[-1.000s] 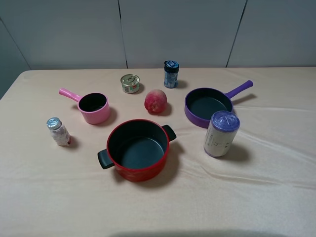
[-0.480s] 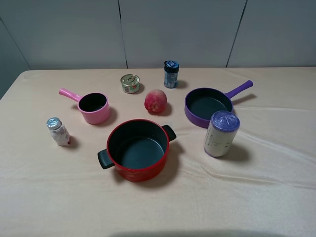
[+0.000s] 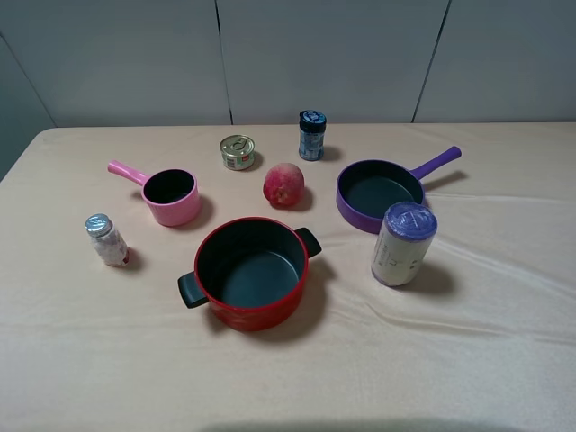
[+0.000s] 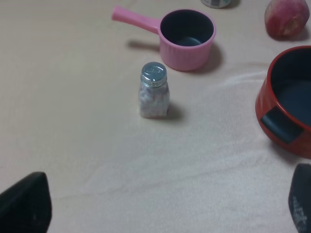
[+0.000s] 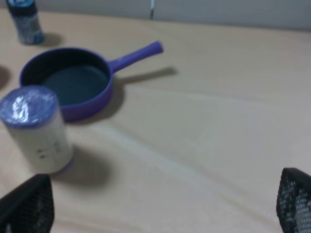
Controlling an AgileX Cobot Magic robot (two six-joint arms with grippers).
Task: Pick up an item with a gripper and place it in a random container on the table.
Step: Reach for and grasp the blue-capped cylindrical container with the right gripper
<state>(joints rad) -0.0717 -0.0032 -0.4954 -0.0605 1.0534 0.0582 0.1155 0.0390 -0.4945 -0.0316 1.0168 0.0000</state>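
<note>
On the table [image 3: 504,360]: a beige cloth is covering all of it and is making soft wrinkles near the front.
Pot [image 3: 261,317]: red, with two black handles, it is sitting in the middle near the front, with its dark inside facing up.
Pan [image 3: 349,211]: purple, it is lying on the right, behind the canister; its handle is pointing to the far right.
Saucepan [image 3: 175,211]: pink with a dark inside, it is standing on the left, behind the pot; its straight handle is pointing to the far left.
Canister [image 3: 403,245]: cream-white with a shiny purple top, it is standing upright on the right side, just beside the near edge of the pan and well apart from the saucepan. If it is touching the pan, I cannot tell.
Peach [image 3: 283,184]: it is resting behind the pot, between saucepan and pan.
Jar [image 3: 311,135]: dark, with a blue lid, it is standing at the back, near the middle.
Tin [image 3: 238,152]: it is standing just left of the jar, behind the peach.
Bottle [image 3: 107,240]: white with a foil cap, it is standing upright on the left, in front of the saucepan.
Left gripper [image 4: 163,201]: only its two black tips are showing, the jaws are standing wide apart, and the bottle is ahead of them.
Right gripper [image 5: 160,201]: its jaws are also standing wide apart, and the canister is standing ahead, close to one tip.
</note>
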